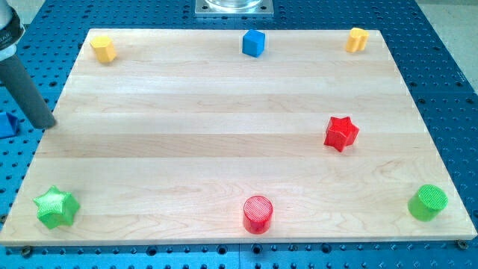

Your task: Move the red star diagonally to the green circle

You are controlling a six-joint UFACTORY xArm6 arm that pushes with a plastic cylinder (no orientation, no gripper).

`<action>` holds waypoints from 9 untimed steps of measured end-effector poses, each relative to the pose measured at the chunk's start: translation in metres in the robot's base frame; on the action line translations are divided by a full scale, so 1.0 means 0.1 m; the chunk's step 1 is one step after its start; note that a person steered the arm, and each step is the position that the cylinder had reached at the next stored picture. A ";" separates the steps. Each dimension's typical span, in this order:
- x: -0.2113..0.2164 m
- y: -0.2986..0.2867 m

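Nothing done yet: my tip, with no pincer, rests at the pale wooden worktop's left edge, well apart from the red plastic star, itself up-left of the green plastic circle.

Red star: small solid block with a star outline, bright red, lying flat with its star face up on the pale wooden board, right of centre and roughly mid-height in the view. It stands alone, touching nothing. Green circle: short upright cylinder, bright green, ridged round top face up, sitting in the board's corner at the view's bottom right. It lies diagonally below and right of the star, well apart from it.
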State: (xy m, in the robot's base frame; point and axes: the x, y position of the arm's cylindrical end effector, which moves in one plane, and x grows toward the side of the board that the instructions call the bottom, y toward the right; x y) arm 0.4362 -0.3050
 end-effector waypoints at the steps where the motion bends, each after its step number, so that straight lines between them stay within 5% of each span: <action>1: 0.14 0.00; 3: 0.36 0.00; 4: 0.80 0.00; 9: 1.15 0.00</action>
State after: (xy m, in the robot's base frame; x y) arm 0.5510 -0.3045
